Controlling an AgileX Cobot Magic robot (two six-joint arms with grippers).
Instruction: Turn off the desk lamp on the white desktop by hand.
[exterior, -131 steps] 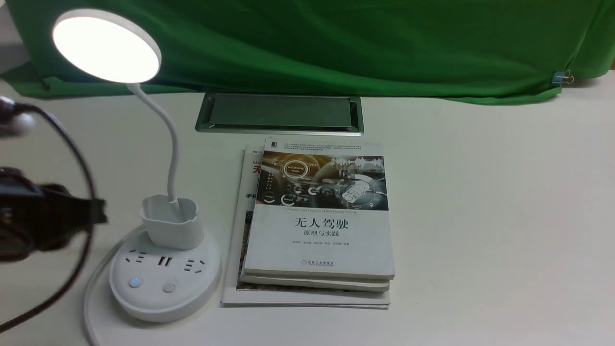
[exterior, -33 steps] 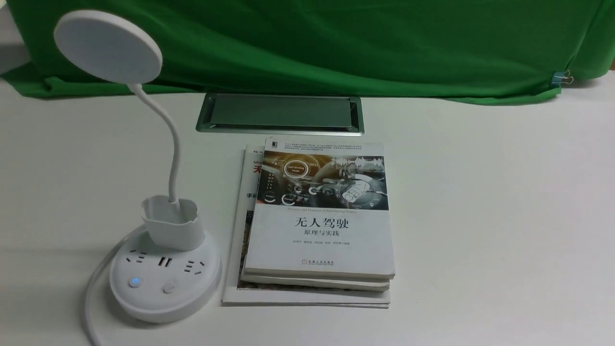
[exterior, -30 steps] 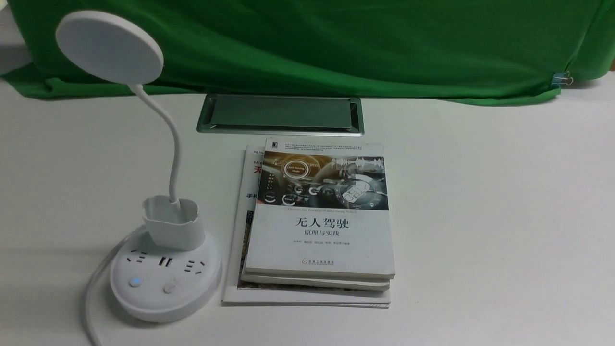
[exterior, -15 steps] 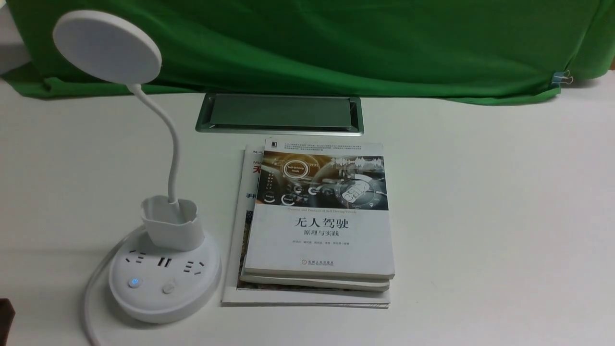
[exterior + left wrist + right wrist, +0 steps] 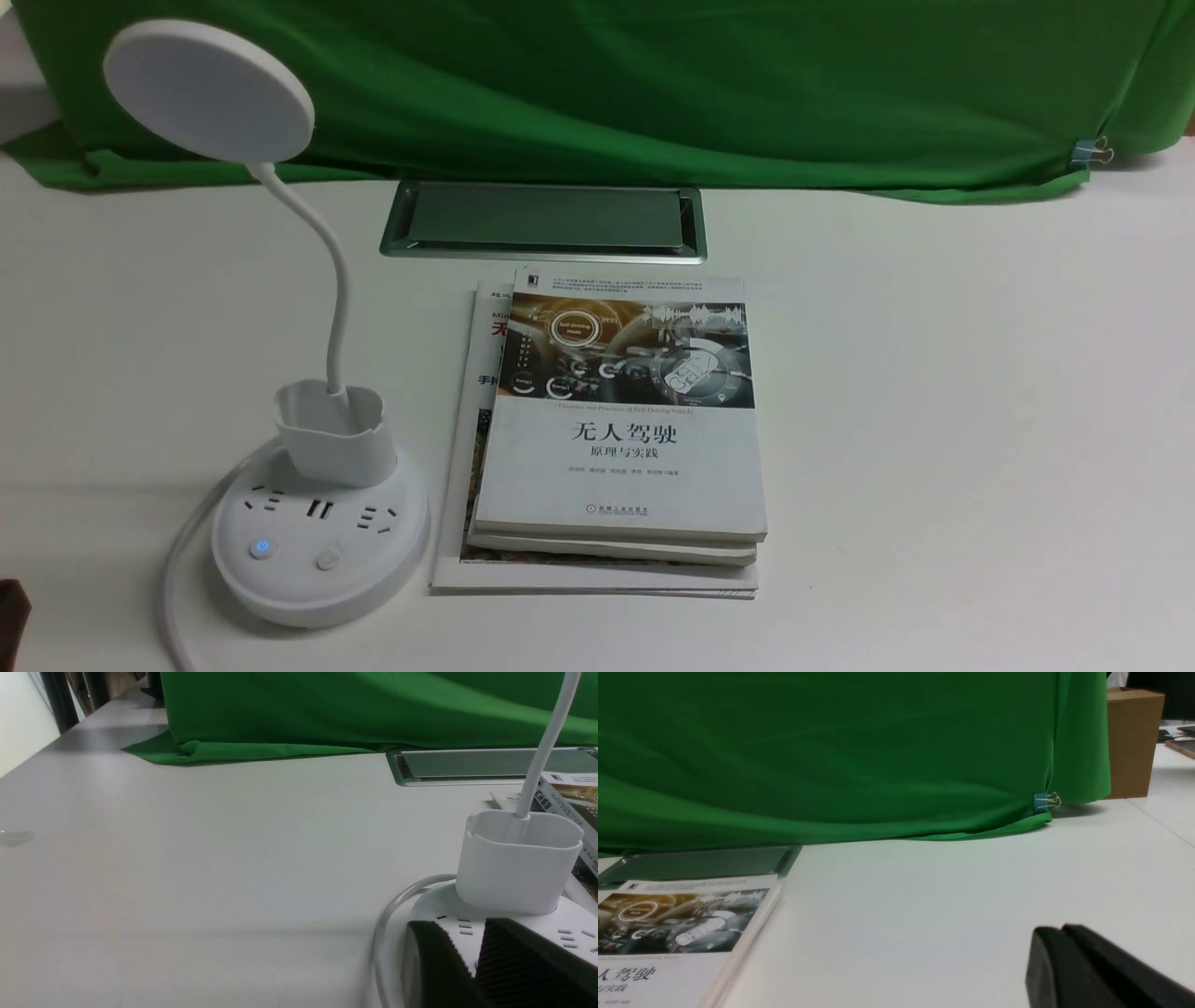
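The desk lamp stands at the front left of the white desktop (image 5: 934, 420). Its round disc head (image 5: 208, 91) is dark and not glowing. Its base (image 5: 317, 560) has sockets and two buttons, and the left button (image 5: 262, 548) shows a small blue light. In the left wrist view my left gripper (image 5: 460, 926) hangs close above the base in front of the cup holder (image 5: 516, 868), with its jaws a little apart and empty. Only a dark sliver of it (image 5: 9, 611) shows at the front view's left edge. My right gripper (image 5: 1057, 929) is shut and empty over bare desktop.
A stack of books (image 5: 621, 420) lies right of the lamp. The silver-framed hatch (image 5: 541, 219) sits behind them, and a green cloth (image 5: 653, 84) hangs along the back. The lamp's white cord (image 5: 177, 579) loops off the front left. A cardboard box (image 5: 1132, 742) stands far right.
The lamp head was lit 4.4 s ago and is now dark. The black hand beside the lamp has drawn back, leaving a sliver at the bottom-left edge.
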